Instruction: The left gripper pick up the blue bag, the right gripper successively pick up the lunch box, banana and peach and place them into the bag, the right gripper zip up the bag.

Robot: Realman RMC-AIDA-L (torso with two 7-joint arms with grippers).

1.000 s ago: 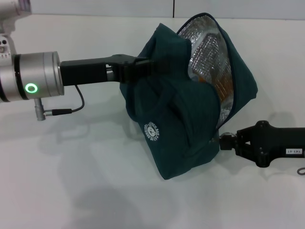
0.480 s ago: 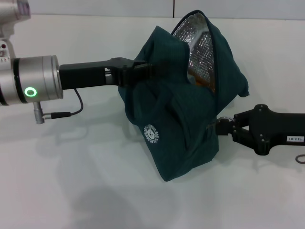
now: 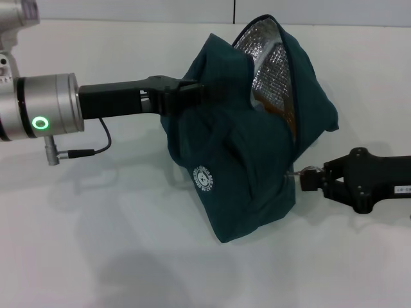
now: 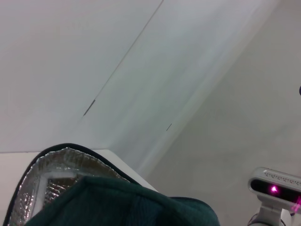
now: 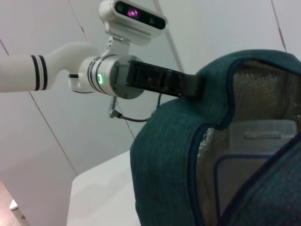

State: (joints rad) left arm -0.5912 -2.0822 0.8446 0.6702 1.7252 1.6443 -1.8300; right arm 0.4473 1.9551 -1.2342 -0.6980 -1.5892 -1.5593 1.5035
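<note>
Head view: slumped teal fabric blue bag [image 3: 237, 160], crinkled foil lining [image 3: 270, 61].

Readable markings:

1. Large dark teal-blue fabric bag [image 3: 244, 167]: white round logo [image 3: 203, 179] printed on the side facing the head camera, a ring of lettering around a central emblem; the letters cannot be read.
2. Black right gripper arm [image 3: 379, 186]: small white label [image 3: 402, 189] at the picture's right edge; its characters cannot be read.

No other text, number or sign shows.

blue bag [image 4: 136, 207] w/ foil lining [image 4: 51, 172]
</note>
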